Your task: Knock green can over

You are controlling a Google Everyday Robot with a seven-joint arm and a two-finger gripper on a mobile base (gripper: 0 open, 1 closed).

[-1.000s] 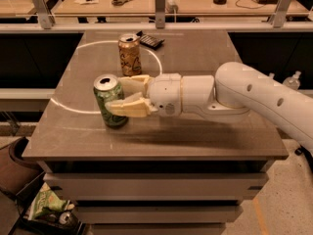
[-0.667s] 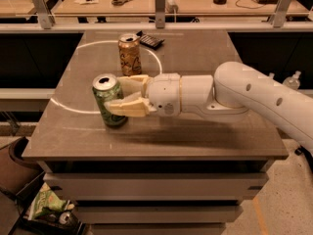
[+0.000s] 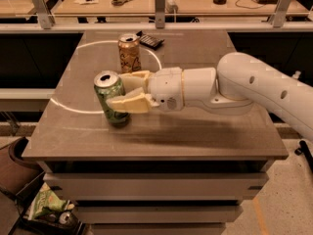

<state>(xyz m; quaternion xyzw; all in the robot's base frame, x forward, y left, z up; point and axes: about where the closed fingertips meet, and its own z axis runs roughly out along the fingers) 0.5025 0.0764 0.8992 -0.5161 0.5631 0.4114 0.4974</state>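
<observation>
The green can [image 3: 110,106], with a silver top and pale markings, stands on the table [image 3: 205,131] at the front left and leans a little to the left. My gripper [image 3: 117,89] reaches in from the right at can height. Its cream fingers [image 3: 131,103] are closed, one in front of the can and one behind it, both close against its side. The white arm [image 3: 254,84] stretches across the table's right half.
A gold-brown can [image 3: 129,53] stands upright just behind the gripper. A dark calculator [image 3: 150,41] lies at the table's back edge. A white circle line [image 3: 73,109] is marked on the tabletop. Benches with tools run behind, and a rubbish bin [image 3: 46,207] sits on the floor at the front left.
Almost nothing has moved. The green can's top leans slightly more to the left, and the gripper stays around it.
</observation>
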